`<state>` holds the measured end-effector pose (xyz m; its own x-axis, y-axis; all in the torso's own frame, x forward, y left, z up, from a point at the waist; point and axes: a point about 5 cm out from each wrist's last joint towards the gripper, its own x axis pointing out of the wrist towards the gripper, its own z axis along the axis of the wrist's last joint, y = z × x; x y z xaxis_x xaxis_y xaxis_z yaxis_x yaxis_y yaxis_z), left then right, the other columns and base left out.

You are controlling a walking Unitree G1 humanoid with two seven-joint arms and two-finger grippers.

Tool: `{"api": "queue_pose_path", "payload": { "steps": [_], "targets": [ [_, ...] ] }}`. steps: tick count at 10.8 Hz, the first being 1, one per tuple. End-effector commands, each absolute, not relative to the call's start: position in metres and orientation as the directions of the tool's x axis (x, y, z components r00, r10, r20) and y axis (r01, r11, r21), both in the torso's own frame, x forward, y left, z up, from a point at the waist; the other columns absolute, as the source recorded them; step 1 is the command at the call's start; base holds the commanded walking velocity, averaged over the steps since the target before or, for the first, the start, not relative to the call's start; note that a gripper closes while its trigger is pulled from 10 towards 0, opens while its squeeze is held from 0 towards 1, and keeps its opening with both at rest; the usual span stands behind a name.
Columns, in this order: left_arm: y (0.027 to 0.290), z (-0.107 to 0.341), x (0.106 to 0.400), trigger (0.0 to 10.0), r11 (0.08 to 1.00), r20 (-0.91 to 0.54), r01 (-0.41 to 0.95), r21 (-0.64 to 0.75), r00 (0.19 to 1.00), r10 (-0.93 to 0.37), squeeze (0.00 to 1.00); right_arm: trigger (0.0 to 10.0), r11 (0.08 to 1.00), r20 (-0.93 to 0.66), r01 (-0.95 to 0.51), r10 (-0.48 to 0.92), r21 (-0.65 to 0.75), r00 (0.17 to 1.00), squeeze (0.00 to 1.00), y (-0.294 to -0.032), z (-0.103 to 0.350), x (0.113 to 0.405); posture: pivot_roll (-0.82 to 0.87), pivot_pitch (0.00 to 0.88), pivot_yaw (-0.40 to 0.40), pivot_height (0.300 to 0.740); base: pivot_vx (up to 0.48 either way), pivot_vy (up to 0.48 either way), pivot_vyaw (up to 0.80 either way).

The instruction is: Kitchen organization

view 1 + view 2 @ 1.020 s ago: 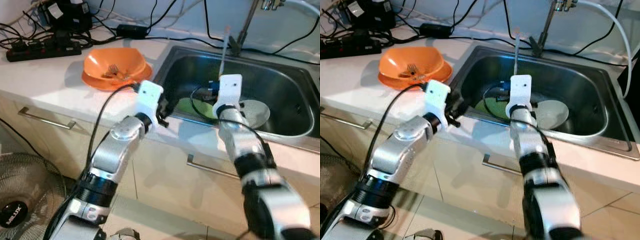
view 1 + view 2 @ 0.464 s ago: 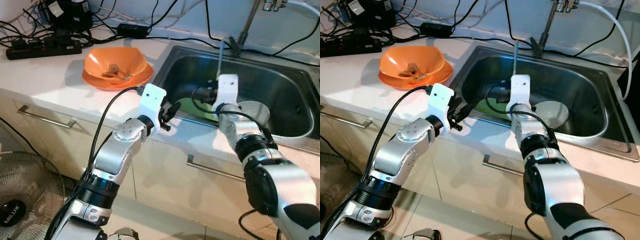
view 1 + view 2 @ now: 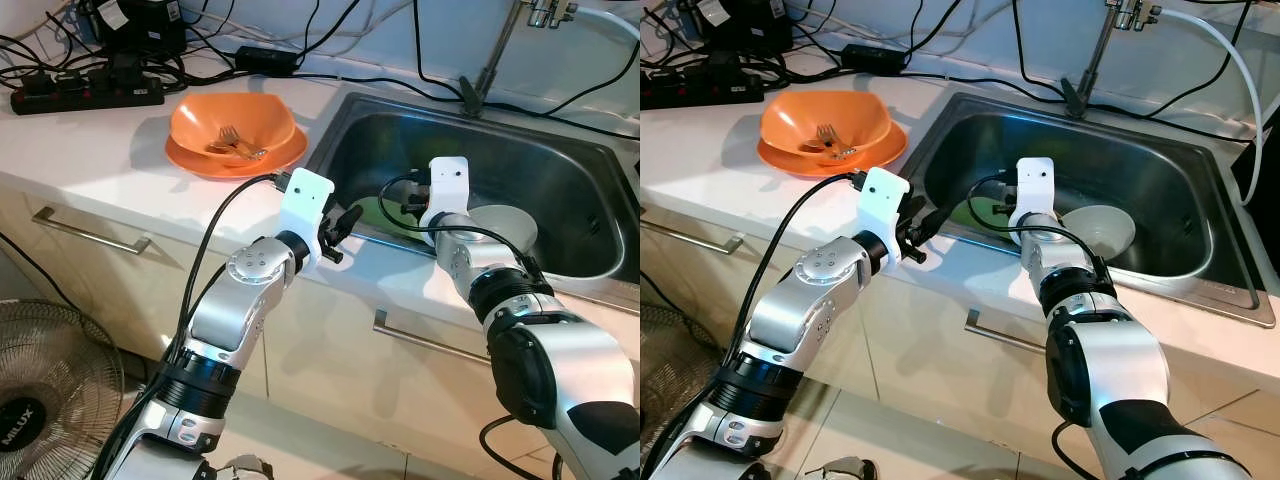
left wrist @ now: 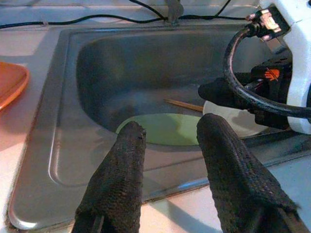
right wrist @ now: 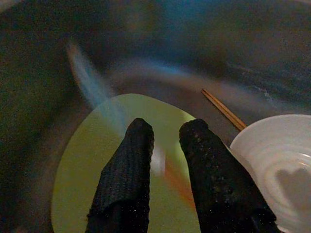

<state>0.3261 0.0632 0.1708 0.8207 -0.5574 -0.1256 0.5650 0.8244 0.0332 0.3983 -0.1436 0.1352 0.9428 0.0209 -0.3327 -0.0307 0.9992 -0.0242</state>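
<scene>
Eye views: one steel sink (image 3: pixel 560 170) set in a white worktop (image 3: pixel 100 150). On the worktop, one orange bowl (image 3: pixel 232 125) on one orange plate (image 3: pixel 200 160), one fork (image 3: pixel 228 136) inside the bowl. One power strip (image 3: pixel 85 95) with cables at the back. In the sink: one green plate (image 3: pixel 975 212), one white bowl (image 3: pixel 1102 228). Left hand (image 3: pixel 345 222) over the sink's near rim. Right hand (image 3: pixel 1008 203) down inside the sink over the green plate. One fan (image 3: pixel 45 400) on the floor.

Left wrist view: fingers (image 4: pixel 121 179) parted wide, nothing between them; one chopstick (image 4: pixel 184 105) beyond the green plate.

Right wrist view: fingers (image 5: pixel 129 165) narrow, a blurred bluish object (image 5: pixel 97 99) between them; grip itself unclear.
</scene>
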Motion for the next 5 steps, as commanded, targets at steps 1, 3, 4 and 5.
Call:
{"api": "queue_pose_path", "payload": {
  "steps": [1, 3, 4, 5],
  "targets": [
    [0.06, 0.171, 0.324, 10.0, 0.816, -0.127, 0.577, 0.042, 0.813, -0.568, 0.0, 10.0, 0.999, -0.306, -0.031, 0.021, -0.025, 0.952, 0.0, -0.147, 0.145, 0.402, 0.12, 0.007, -0.087, 0.74, 0.0, 0.0, 0.0],
    [0.059, 0.173, 0.324, 10.0, 0.815, -0.113, 0.577, 0.052, 0.814, -0.569, 0.0, 10.0, 0.999, -0.232, -0.034, 0.023, -0.042, 0.972, 0.0, -0.146, 0.157, 0.406, 0.12, 0.006, -0.083, 0.74, 0.0, 0.0, 0.0],
    [0.06, 0.175, 0.324, 10.0, 0.821, -0.092, 0.567, 0.071, 0.823, -0.561, 0.0, 10.0, 0.999, -0.153, -0.031, 0.024, -0.044, 0.988, 0.0, -0.147, 0.171, 0.41, 0.11, 0.006, -0.08, 0.74, 0.0, 0.0, 0.0],
    [0.061, 0.178, 0.326, 10.0, 0.833, -0.057, 0.545, 0.095, 0.839, -0.541, 0.0, 10.0, 0.999, -0.091, -0.024, 0.02, -0.044, 0.996, 0.0, -0.148, 0.18, 0.411, 0.11, 0.005, -0.08, 0.74, 0.0, 0.0, 0.0]
  ]
}}
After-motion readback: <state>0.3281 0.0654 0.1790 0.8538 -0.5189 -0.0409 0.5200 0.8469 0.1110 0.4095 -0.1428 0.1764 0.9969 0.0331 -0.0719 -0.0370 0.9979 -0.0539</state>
